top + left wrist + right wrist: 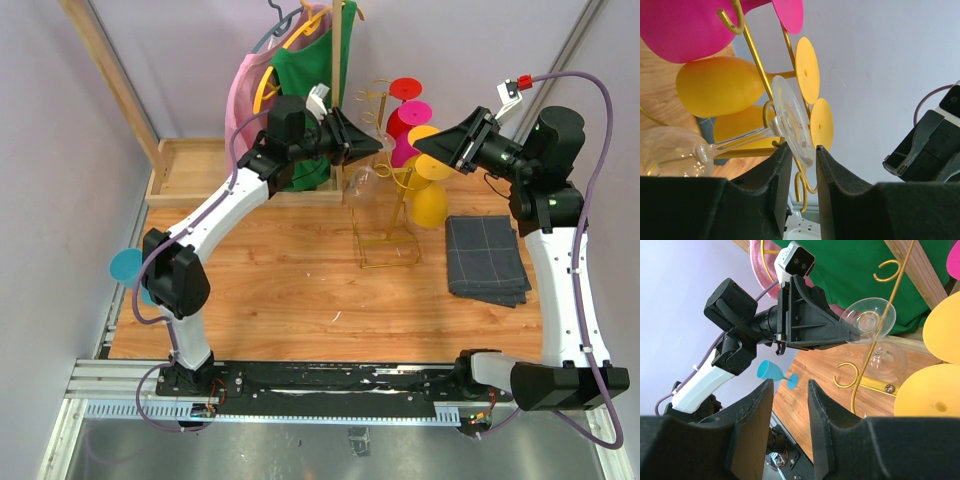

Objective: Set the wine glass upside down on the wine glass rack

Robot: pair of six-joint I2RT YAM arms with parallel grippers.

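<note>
The clear wine glass (pixel 362 185) hangs bowl down at the left side of the gold wire rack (pixel 390 250). In the left wrist view its stem passes through a curled hook of the rack (pixel 755 55), and the round foot (pixel 790 117) sits tilted between my jaws. My left gripper (pixel 375 148) (pixel 804 147) is opening at the foot's edge. The right wrist view shows the foot (pixel 867 315) at the left gripper's tip (pixel 855 332). My right gripper (pixel 420 143) (pixel 790 382) is open and empty, raised just right of the rack.
Red, magenta and yellow glasses (pixel 430 200) hang on the rack's right side. A grey folded cloth (pixel 485 258) lies right of it. A wooden clothes rack with green and pink garments (pixel 310 60) stands behind. A blue glass (pixel 128 265) is at the table's left edge.
</note>
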